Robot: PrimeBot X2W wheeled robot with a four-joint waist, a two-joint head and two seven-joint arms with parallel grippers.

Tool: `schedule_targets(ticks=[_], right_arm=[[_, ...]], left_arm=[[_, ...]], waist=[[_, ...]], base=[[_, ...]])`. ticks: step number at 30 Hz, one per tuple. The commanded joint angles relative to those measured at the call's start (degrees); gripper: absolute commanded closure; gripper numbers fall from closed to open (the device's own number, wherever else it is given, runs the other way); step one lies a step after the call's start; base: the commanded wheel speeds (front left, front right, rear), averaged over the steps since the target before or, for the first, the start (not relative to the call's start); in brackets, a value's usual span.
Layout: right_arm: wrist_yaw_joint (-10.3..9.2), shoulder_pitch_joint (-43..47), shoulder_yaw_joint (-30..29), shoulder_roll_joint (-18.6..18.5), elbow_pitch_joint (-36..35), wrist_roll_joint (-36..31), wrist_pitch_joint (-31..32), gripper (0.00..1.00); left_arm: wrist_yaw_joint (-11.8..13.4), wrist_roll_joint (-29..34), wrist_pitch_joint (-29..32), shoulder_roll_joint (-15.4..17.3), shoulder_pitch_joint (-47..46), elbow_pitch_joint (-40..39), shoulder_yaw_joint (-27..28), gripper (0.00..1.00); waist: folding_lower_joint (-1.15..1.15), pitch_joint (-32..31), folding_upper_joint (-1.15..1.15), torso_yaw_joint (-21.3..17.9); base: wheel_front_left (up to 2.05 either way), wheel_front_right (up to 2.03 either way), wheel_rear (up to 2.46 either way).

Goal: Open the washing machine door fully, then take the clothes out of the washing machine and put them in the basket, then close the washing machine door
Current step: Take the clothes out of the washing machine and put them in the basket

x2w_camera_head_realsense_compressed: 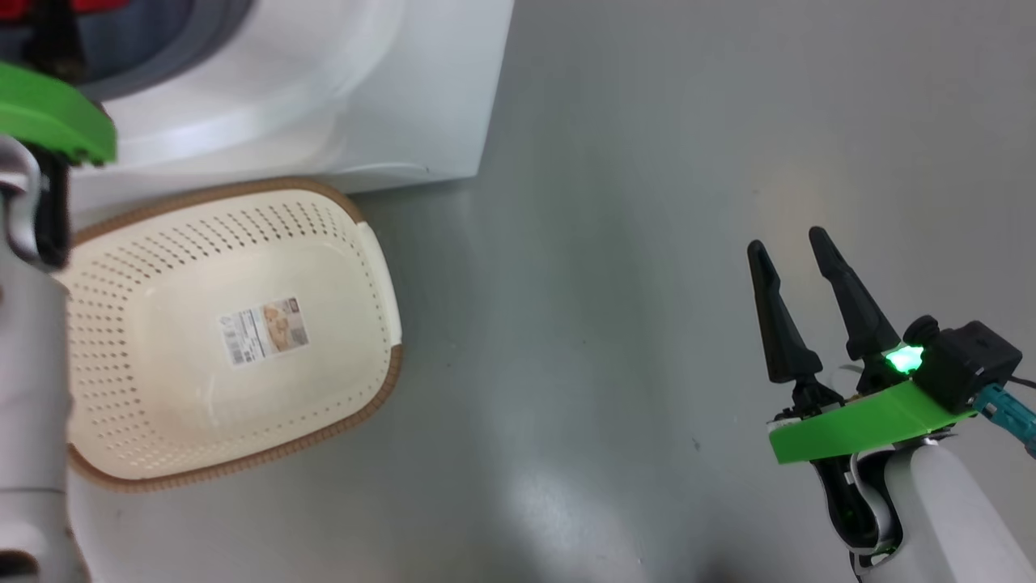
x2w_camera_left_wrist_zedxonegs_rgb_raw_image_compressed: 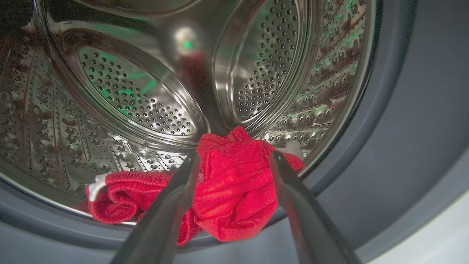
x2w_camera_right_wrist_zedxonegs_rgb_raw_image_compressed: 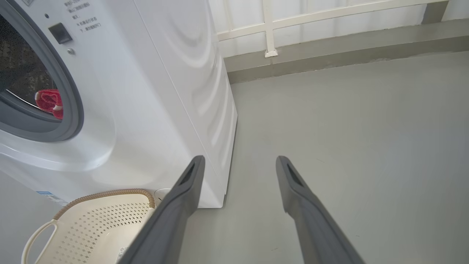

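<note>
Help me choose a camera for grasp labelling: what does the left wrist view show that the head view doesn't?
Left wrist view: inside the steel drum, the open left end effector straddling the clothes at the front lip. Head view: the empty basket on the floor before the washing machine, and the open right end effector. Both: the grey gasket and a bit of the clothes.

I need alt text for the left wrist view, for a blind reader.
The open left gripper points at crumpled red clothes lying at the front edge of the steel drum of the washing machine, partly over the grey gasket.
</note>
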Motion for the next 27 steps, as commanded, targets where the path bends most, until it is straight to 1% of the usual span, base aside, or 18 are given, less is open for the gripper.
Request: schedule_targets(ticks=[1,5,11,17,22,27], right_arm=[[0.43,-0.63,1.34,-0.27,-1.62,0.79,-0.37,0.0],[0.43,-1.66,2.31,-0.33,-2.08,0.84,-0.37,0.0],[0.43,-2.9,3.32,-0.43,-2.7,0.92,-0.37,0.0],[0.43,-3.18,4.14,-0.59,-2.95,1.08,-0.37,0.0],[0.43,-3.15,4.54,-0.64,-3.13,1.15,-0.37,0.0],[0.43,-3.0,4.51,-0.58,-3.38,1.12,-0.37,0.0]], left_arm=[[-0.06,0.8,-0.28,3.69,-2.03,-0.15,0.69,0.0],[0.44,1.76,-0.28,5.1,-6.68,2.89,0.51,0.0],[0.48,3.11,-0.28,7.09,-12.12,7.57,-0.54,0.0],[0.16,4.57,-0.28,8.48,-14.83,11.26,-2.94,0.0],[0.01,4.59,-0.28,9.47,-16.1,14.84,-3.73,0.0],[-0.14,4.19,-0.28,9.43,-16.95,18.57,-4.72,0.0]], waist=[[0.0,3.26,0.0,-1.41],[0.0,5.35,0.0,-2.07],[0.0,7.93,0.0,-3.09],[0.0,8.84,0.0,-4.11],[0.0,9.14,0.0,-4.68],[0.0,9.24,0.0,-4.79]], base=[[0.0,0.0,0.0],[0.0,0.0,0.0],[0.0,0.0,0.0],[0.0,0.0,0.0],[0.0,0.0,0.0],[0.0,0.0,0.0]])
